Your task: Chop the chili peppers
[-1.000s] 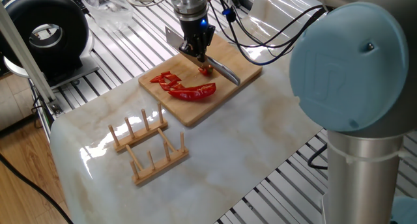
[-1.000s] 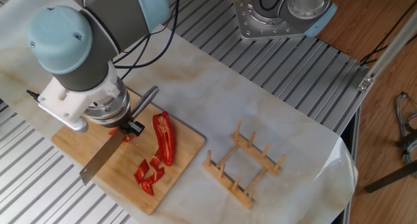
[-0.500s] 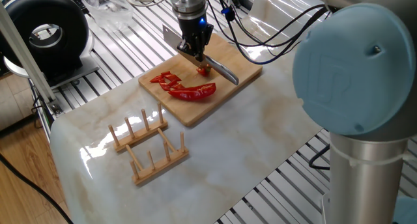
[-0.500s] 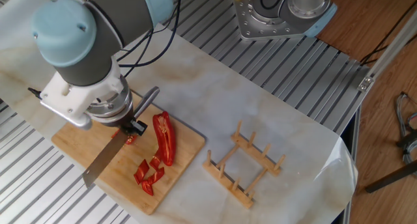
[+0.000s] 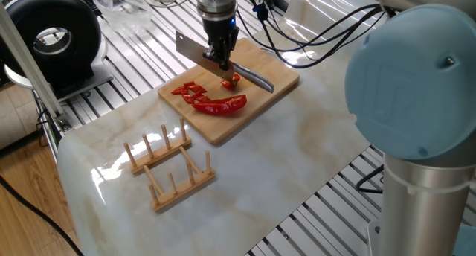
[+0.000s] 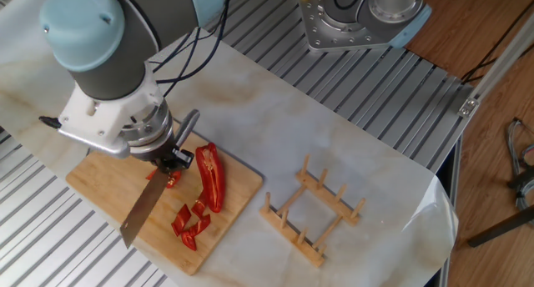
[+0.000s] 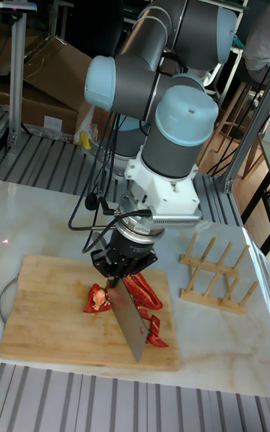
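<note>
Chili peppers (image 7: 142, 298) lie on the board (image 7: 45, 312); the tool (image 7: 124, 263) pinches a knife (image 7: 129, 323), blade clearest in the tall view.

On the desk (image 5: 297, 159), the wooden rack (image 5: 169, 165) stands with upright pegs at about 7 o'clock from the cutting board (image 5: 271, 88), a bare strip between them. The knife (image 6: 148, 212) slants over the board's middle. Cables (image 5: 312, 40) hang at the board's 1 o'clock. Toward 4 o'clock the marble lies open.

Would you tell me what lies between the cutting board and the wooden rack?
Only bare marble tabletop separates the cutting board from the wooden rack, clearest in the other fixed view.
</note>
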You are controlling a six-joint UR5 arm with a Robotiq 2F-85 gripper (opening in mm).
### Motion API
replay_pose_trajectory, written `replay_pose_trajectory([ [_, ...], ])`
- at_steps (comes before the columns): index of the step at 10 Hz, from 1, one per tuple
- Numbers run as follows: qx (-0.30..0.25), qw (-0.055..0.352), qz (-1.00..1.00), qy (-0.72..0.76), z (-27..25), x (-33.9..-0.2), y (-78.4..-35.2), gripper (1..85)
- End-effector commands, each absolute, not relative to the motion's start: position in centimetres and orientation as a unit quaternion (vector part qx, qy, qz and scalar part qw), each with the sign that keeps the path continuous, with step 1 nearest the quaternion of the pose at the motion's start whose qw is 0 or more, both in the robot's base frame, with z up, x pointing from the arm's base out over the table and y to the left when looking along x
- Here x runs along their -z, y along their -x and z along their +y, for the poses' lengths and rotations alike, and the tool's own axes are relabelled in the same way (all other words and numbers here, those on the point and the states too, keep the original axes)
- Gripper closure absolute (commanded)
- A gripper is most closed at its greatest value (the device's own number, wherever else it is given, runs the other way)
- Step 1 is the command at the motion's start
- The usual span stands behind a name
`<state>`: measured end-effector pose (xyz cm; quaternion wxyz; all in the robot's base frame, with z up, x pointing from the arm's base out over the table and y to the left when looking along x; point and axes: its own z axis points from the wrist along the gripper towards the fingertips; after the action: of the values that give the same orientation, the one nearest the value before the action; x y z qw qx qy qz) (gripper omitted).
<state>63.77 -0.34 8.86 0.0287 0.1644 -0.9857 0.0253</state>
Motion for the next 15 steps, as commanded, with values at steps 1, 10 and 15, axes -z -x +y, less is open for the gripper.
replay_pose_trajectory([
  [1,-0.033,0.018,-0.986,-0.161,-0.8,-9.9,-63.6,84.3],
  [10,-0.01,0.001,-1.0,-0.021,-2.4,-10.5,-63.7,84.3],
  [15,-0.015,-0.006,-0.999,0.044,-3.2,-10.1,-63.9,84.3],
])
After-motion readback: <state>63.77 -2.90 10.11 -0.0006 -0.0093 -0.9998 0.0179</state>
